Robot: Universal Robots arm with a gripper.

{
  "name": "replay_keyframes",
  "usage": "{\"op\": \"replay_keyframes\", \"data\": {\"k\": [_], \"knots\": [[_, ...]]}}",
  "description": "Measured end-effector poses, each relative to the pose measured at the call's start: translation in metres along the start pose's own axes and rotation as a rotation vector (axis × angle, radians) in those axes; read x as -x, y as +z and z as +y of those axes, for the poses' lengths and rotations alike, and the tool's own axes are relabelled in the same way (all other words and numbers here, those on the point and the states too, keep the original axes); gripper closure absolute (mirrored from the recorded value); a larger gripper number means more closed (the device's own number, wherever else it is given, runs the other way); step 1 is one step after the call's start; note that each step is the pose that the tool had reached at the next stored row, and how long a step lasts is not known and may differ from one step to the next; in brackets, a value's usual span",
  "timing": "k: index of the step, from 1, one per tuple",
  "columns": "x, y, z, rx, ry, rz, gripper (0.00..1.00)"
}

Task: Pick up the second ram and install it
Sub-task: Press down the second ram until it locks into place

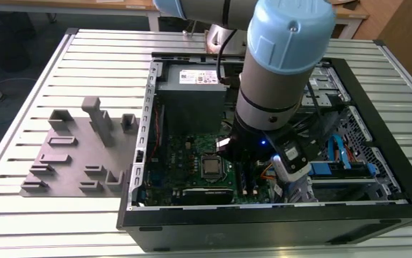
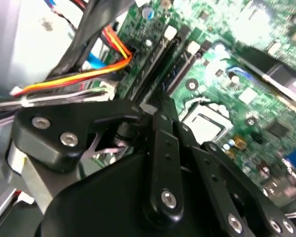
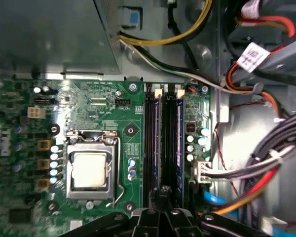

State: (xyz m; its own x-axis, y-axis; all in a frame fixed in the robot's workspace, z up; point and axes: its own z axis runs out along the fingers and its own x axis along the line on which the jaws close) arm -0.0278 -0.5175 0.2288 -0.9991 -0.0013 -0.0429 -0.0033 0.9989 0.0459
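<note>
The hand (image 3: 164, 197), its grip unclear, hangs over the motherboard (image 1: 191, 148) inside the computer case (image 1: 377, 209) on the slatted table (image 1: 91, 54).

Open black computer case (image 1: 377, 215) lying on a slatted metal table (image 1: 98, 59), side panel off. Inside, green motherboard (image 3: 113, 113) with a silver processor socket (image 3: 89, 170) near its middle; grey power supply block (image 1: 191, 80) at the far end of the case. Bundle of yellow, orange and red wires (image 2: 79, 79) running across the case beside the board; blue cable (image 1: 337, 150) toward the exterior view's right. Grey plastic fixture tray (image 1: 73, 156) with upright blocks just beside the case, on the exterior view's left
</note>
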Motion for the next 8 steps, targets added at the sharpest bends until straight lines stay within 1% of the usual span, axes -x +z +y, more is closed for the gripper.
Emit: {"op": "replay_keyframes", "data": {"k": [7, 8], "knots": [[0.0014, -0.0319, 0.0014, -0.0003, 0.000, 0.0001, 0.93], [0.0015, -0.0353, 0.0016, -0.0002, 0.000, 0.0000, 0.93]]}}
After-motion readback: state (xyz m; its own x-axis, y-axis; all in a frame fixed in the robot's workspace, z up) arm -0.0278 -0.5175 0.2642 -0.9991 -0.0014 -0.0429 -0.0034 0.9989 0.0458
